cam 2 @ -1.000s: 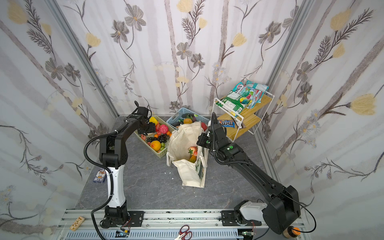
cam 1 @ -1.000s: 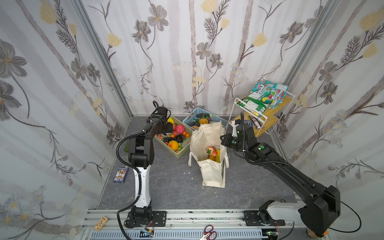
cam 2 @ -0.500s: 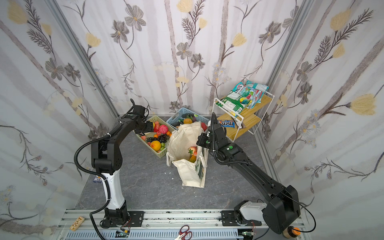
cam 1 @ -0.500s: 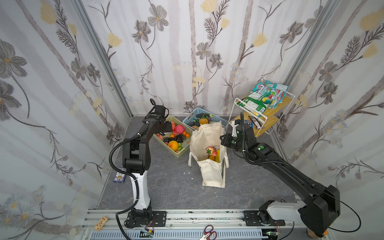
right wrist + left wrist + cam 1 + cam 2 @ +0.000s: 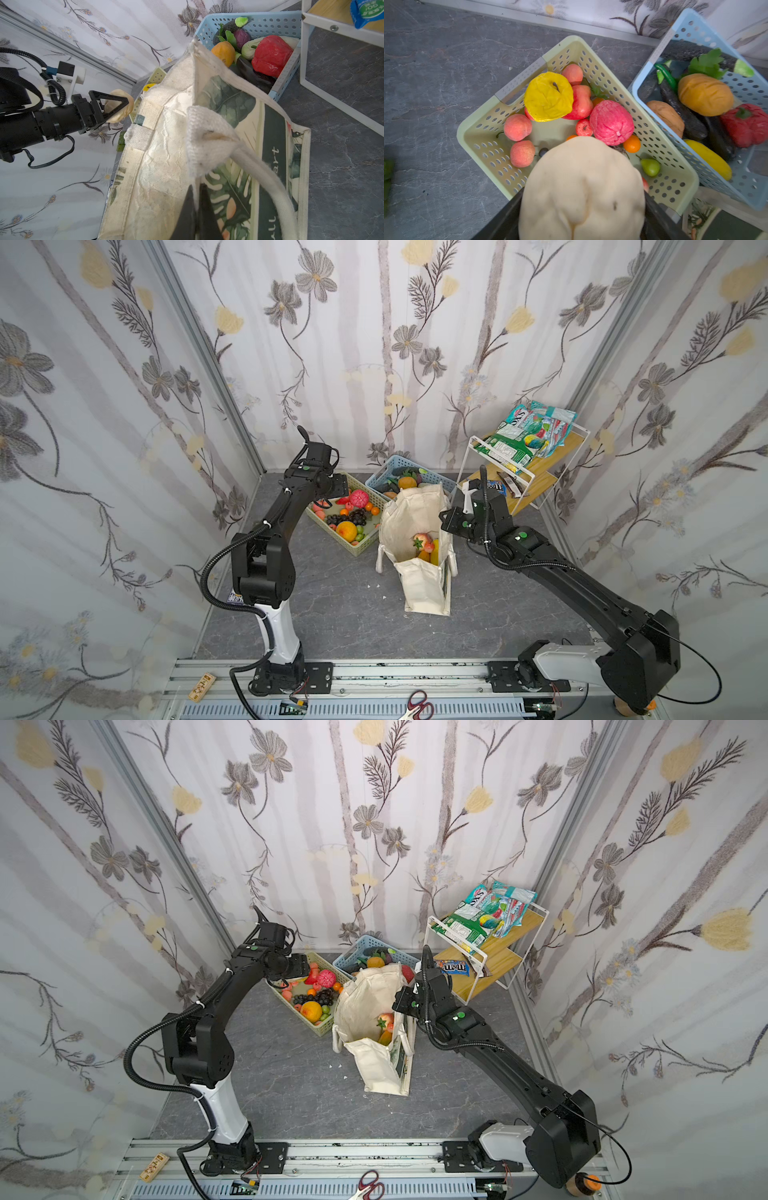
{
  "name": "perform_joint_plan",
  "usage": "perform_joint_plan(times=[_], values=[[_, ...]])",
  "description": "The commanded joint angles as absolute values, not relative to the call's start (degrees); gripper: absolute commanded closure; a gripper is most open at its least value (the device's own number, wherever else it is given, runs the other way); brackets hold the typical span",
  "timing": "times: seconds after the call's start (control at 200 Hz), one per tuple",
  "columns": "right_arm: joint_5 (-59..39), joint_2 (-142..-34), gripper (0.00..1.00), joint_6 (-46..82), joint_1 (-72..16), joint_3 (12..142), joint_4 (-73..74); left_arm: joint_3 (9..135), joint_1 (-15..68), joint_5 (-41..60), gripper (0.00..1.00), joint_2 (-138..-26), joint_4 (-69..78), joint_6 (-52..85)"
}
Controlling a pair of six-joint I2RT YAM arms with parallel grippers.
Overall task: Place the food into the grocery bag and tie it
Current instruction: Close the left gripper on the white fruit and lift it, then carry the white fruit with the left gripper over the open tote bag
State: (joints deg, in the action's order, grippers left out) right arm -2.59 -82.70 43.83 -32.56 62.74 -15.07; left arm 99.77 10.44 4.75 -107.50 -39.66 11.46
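In both top views we see the grocery bag (image 5: 422,589) standing open in the middle of the grey surface (image 5: 332,614), with a red apple (image 5: 420,540) and some yellow pieces inside it. The right gripper (image 5: 445,515) sits at the bag's right rim. The left arm (image 5: 286,506) reaches over the far corner of the green basket (image 5: 362,546), which stands just beside the bag's left side. In the left wrist view we find the left gripper (image 5: 581,209) clamped on the beige item (image 5: 581,182), which hangs above the green basket of fruit; the blue basket (image 5: 652,68) of vegetables is just beside that one. In the right wrist view the right gripper's jaws are closed on the bag's upper edge, just below a white rope handle (image 5: 270,176). Across the bag's mouth we see the beige item in the left gripper, outside the bag.
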Motion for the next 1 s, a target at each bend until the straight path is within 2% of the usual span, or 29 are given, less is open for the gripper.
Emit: perform_joint_plan(times=[0.0, 0.999], values=[[-2.49, -82.87, 0.99, 43.54, -32.60, 62.67, -12.29, 99.43, 11.52, 7.04, 0.24, -105.17, -38.90, 12.97], [-2.46, -82.62, 0.99, 43.68, -32.60, 61.33, -10.99, 91.90, 29.11, 15.05, 0.24, -88.06, -34.52, 23.62]])
